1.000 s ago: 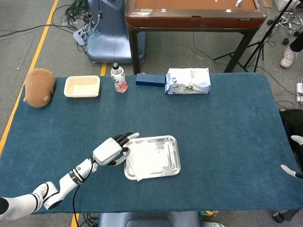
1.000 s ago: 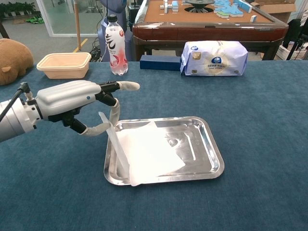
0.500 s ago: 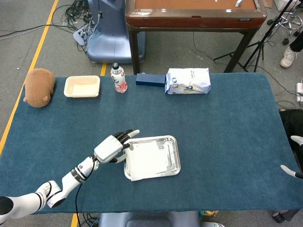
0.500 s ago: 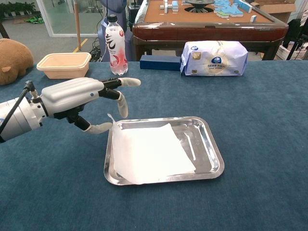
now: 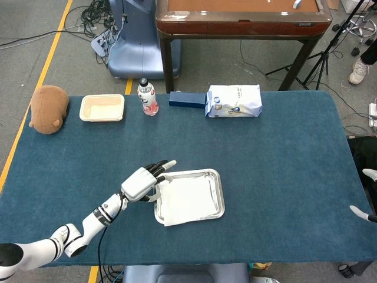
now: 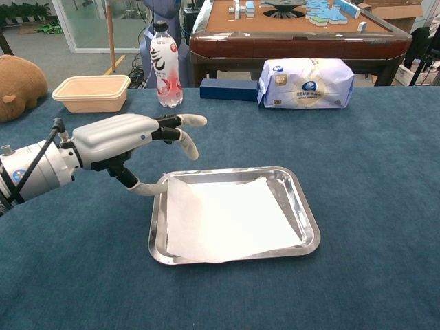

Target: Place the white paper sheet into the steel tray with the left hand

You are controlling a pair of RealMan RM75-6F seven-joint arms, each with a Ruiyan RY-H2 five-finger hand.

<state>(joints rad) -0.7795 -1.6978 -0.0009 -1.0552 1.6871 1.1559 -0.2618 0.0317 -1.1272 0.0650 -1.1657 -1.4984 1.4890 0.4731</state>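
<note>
White sheet: white paper sheet lies flat in the steel tray, near-left corner lapping the rim.
Handling: judged light, limp, easily creased; best pinched at the left edge.
Left hand: left hand spread, holding nothing, just beside the tray.
Right hand: right hand, only fingertips show; cannot tell.

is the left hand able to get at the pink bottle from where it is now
Probably yes: the left hand hovers open at the steel tray's left rim, and only bare cloth lies between it and the pink bottle behind it.
</note>
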